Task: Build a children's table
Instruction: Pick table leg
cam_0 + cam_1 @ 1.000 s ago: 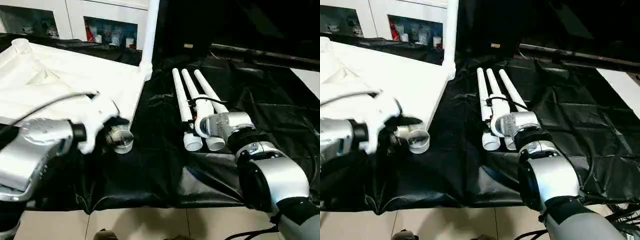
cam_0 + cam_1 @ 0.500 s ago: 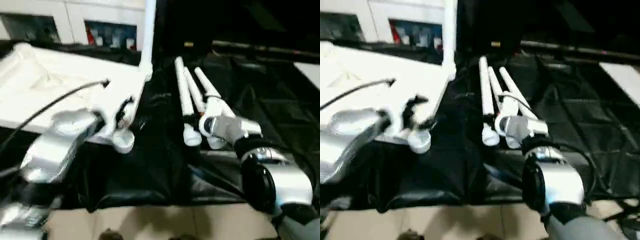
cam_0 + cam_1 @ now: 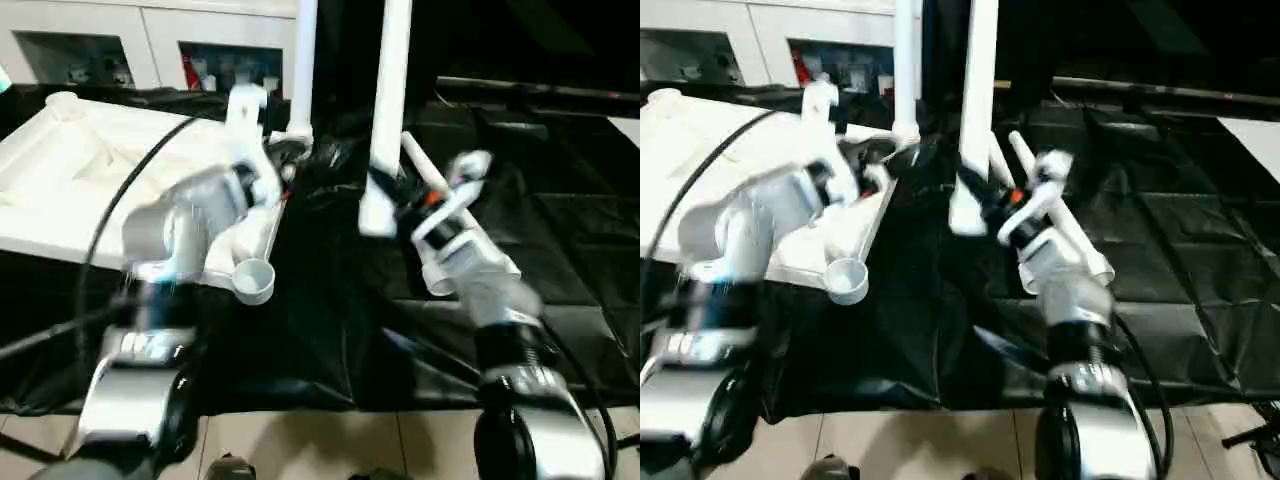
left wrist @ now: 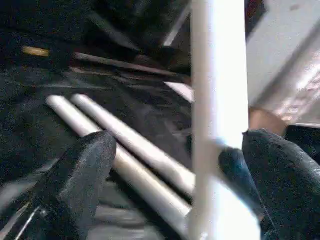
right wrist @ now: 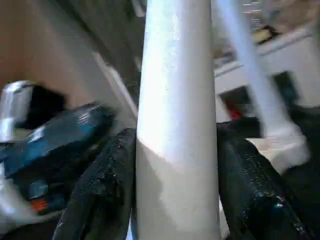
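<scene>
The white table top (image 3: 70, 175) lies ribbed side up on the left, with a round socket (image 3: 252, 280) at its near corner. One leg (image 3: 302, 60) stands upright in the far right corner socket. My right gripper (image 3: 392, 200) is shut on a second leg (image 3: 390, 90) and holds it upright above the cloth, its black fingers (image 5: 107, 185) pressed on both sides of the tube (image 5: 175, 110). My left gripper (image 3: 283, 165) is open beside the far right corner, and its fingers (image 4: 75, 170) stand wide apart. Two more legs (image 4: 125, 145) lie on the cloth.
Black cloth (image 3: 560, 220) drapes the work table, and its front edge drops to a tiled floor (image 3: 300, 450). White cabinets with glass doors (image 3: 220, 65) stand behind. A black cable (image 3: 110, 225) loops over the table top from my left arm.
My right gripper has lifted one leg off the row on the cloth and stood it upright. My left gripper has opened, left the near corner socket and risen toward the far right corner.
</scene>
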### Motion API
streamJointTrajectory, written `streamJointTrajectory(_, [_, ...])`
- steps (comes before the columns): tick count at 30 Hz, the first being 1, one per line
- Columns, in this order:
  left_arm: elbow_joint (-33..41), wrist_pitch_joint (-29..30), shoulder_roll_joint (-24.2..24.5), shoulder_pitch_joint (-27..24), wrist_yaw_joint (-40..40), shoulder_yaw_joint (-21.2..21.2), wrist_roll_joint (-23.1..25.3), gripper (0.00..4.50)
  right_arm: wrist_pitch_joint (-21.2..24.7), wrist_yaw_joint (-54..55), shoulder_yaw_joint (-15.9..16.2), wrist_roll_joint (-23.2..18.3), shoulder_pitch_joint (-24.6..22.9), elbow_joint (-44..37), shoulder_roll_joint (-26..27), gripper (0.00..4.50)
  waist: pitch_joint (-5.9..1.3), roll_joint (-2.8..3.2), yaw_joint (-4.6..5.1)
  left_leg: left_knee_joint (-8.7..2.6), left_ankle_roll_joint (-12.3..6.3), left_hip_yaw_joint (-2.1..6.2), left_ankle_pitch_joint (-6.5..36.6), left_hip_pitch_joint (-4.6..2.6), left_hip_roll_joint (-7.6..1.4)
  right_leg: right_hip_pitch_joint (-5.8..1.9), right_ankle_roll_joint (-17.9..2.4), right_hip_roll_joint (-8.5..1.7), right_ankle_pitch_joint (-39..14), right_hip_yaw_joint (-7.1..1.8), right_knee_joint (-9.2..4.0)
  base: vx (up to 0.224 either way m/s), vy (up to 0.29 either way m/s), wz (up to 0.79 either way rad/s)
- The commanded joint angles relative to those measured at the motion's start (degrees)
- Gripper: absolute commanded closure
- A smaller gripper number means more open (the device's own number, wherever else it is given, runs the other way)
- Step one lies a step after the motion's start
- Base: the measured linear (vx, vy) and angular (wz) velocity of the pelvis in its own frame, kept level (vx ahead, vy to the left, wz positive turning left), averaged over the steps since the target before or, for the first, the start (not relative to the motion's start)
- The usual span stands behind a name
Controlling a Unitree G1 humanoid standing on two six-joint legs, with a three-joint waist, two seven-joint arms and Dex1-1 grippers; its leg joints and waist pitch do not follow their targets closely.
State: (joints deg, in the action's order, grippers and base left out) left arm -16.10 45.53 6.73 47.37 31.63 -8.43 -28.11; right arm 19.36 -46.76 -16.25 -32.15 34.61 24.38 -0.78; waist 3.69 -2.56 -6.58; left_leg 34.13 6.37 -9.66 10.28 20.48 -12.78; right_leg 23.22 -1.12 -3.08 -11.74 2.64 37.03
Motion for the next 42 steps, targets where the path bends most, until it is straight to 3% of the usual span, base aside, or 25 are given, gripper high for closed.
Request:
streamJointTrajectory(1, [-1.06,2.04,-1.33,2.13,1.43,-0.38,-2.36,0.0,0.14,-2.7,2.31,-1.3,-1.97,-3.91,-0.53,2.59,-4.55,1.05,-0.32,-3.3,-2.01,-0.32,6.16,-0.2,0.35,-4.04,-14.43,-3.59,1.69,-2.05,-4.04,0.0,0.0,0.0])
streamJointTrajectory(4, [-1.28,4.39,-3.62,3.58,2.38,-0.79,-4.93,0.0,-0.6,-3.23,5.22,1.58,-3.42,-4.85,-1.15,2.59,-4.6,1.0,-0.3,-3.36,-1.25,-0.22,6.86,-0.13,0.22,-4.06,-13.99,-3.76,-0.05,-2.03,-4.18,0.0,0.0,0.0])
streamJointTrajectory(9, [2.06,6.74,-4.48,2.59,3.6,-0.27,-8.39,0.0,-0.56,-2.05,6.8,3.54,-4.39,-5.65,-1.5,2.59,-4.43,0.89,-0.32,-3.42,-1.01,-0.16,6.46,0.07,0.33,-4.14,-13.11,-3.73,-1.04,-2.09,-4.32,0.0,0.0,0.0])
streamJointTrajectory(10, [2.35,6.85,-4.38,2.38,3.73,-0.02,-8.31,0.27,-0.47,-1.98,7.0,3.41,-4.5,-5.86,-1.56,2.59,-4.44,0.93,-0.3,-3.37,-1.27,-0.15,6.07,0.07,0.31,-4.09,-13.04,-3.71,-0.3,-2.09,-4.29,0.0,0.0,0.0])
streamJointTrajectory(15, [2.42,6.91,-4.28,1.92,1.68,-0.2,-7.07,0.53,-0.95,-1.39,8.17,3.74,-4.31,-5.83,-1.71,2.59,-4.42,0.99,-0.23,-3.45,-1.35,-0.17,6.67,-0.02,0.29,-3.99,-12.74,-3.7,-1.43,-2.05,-4.48,0.0,0.0,0.0])
streamJointTrajectory(16, [2.54,6.41,-4.4,1.71,0.86,-0.37,-6.62,0.68,-1.41,-1.01,8.9,4.85,-4.1,-5.4,-1.81,2.59,-4.37,0.16,-0.39,-3.55,-1.36,-0.17,6.06,0.07,0.27,-4.09,-12.33,-3.8,-2.26,-2.03,-4.37,0.0,0.0,0.0])
streamJointTrajectory(17, [2.54,6.4,-4.41,1.7,0.84,-0.37,-6.62,0.73,-1.41,-1.0,8.91,4.88,-4.09,-5.39,-1.81,2.59,-4.33,0.42,-0.41,-3.54,-1.32,-0.21,6.27,-0.01,0.23,-3.94,-12.25,-3.85,-2.78,-2.06,-4.49,0.0,0.0,0.0])
streamJointTrajectory(18, [2.75,6.05,-4.55,1.55,0.02,-0.57,-6.54,0.78,-1.85,-0.8,9.62,6.05,-3.92,-4.96,-1.93,2.59,-4.22,0.13,-0.25,-3.55,-1.32,-0.27,6.55,0.08,0.25,-3.93,-11.87,-3.77,-3.44,-2.07,-4.68,0.0,0.0,0.0])
streamJointTrajectory(23, [1.59,3.68,-5.38,1.9,-4.31,-1.99,-5.07,1.23,-3.25,0.91,11.23,8.57,-3.52,-4.3,-2.29,2.59,-4.25,0.39,-0.28,-3.56,-1.13,-0.25,6.34,0.07,0.2,-3.82,-11.38,-3.83,-3.42,-2.12,-4.67,0.0,0.0,0.0])
streamJointTrajectory(30, [0.06,2.47,-6.21,2.51,-8.51,-4.82,-5.5,1.69,-3.94,2.29,11.85,9.43,-3.45,-3.83,-2.19,2.59,-4.26,0.19,-0.23,-3.56,-1.37,-0.24,6.13,0.17,0.3,-3.88,-10.82,-3.77,-3.27,-2.14,-4.71,0.0,0.0,0.0])
streamJointTrajectory(37, [1.77,2.84,-6.86,1.4,-9.57,-4.81,-6.06,2.39,-3.95,2.53,12.81,9.86,-3.51,-3.64,-2.1,2.59,-4.29,0.21,-0.25,-3.58,-1.77,-0.23,5.49,0.18,0.14,-3.76,-11.17,-3.83,-2.39,-2.07,-4.59,0.0,0.0,0.0])
streamJointTrajectory(42, [2.09,3.13,-7.19,1.15,-10.07,-4.88,-6.39,2.54,-3.7,2.5,13.66,9.87,-3.35,-3.49,-2.42,2.59,-4.34,0.2,-0.22,-3.52,-2.21,-0.27,4.46,0.22,0.11,-3.76,-11.8,-3.81,-0.16,-2.02,-4.41,0.0,0.0,0.0])
